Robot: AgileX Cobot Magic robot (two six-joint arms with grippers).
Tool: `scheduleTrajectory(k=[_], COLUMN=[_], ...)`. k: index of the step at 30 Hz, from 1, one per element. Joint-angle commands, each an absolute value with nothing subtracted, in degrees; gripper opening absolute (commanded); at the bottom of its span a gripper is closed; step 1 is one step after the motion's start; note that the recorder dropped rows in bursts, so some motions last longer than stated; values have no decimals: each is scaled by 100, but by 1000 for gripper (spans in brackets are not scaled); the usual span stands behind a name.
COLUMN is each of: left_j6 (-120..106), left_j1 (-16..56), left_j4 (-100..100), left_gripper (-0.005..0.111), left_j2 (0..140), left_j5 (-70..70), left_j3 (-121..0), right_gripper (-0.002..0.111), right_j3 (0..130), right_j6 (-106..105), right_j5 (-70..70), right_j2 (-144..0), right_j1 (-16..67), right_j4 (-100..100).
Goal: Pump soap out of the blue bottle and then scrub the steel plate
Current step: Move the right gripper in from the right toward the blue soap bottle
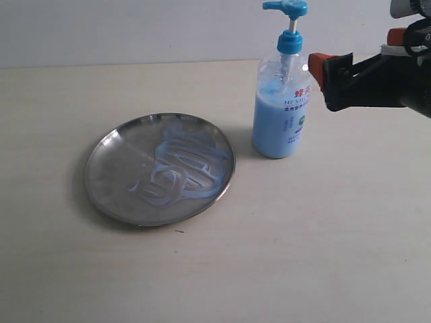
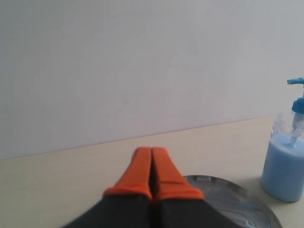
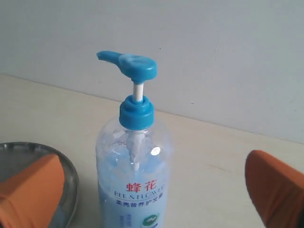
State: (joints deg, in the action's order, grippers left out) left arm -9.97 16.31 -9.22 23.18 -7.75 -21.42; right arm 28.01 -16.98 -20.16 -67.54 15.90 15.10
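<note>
In the exterior view one steel plate (image 1: 108, 183) lies flat on the pale beige desk (image 1: 303, 256), left of one blue bottle (image 1: 281, 118) that stands upright just beside the plate's rim without touching it. The soap (image 1: 182, 161) lies on the plate as whitish-blue looping streaks across its middle and right part, and more pale blue liquid fills roughly the lower two thirds of the bottle. One arm reaches in from the right, and the orange tip of the right fingers (image 1: 316, 64) sits level with the bottle's shoulder, so close that contact cannot be judged. A plain white wall (image 1: 135, 30) rises behind the desk. In the left wrist view the two left fingers (image 2: 141, 175) are pressed together, holding nothing, short of the plate, with the bottle off to one side against the same bare wall. In the right wrist view the two right fingers stand wide apart, the bottle between them with a gap on each side, its one pump head raised.
</note>
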Motion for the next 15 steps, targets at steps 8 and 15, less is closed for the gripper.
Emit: scheduleTrajectory(k=[8, 15], left_j6=[-1078, -1078], left_j1=[1665, 1665], left_j4=[-922, -922], left_gripper=[0, 0], left_j2=[2340, 2340], left_j5=[-719, -719], left_j3=[-2192, -2192], right_gripper=[105, 105], right_j3=[2757, 1952], right_j6=[-274, 54], right_j5=[-2992, -4210], right_j2=[-7622, -7622], right_j1=[1606, 1606], right_j4=[218, 325])
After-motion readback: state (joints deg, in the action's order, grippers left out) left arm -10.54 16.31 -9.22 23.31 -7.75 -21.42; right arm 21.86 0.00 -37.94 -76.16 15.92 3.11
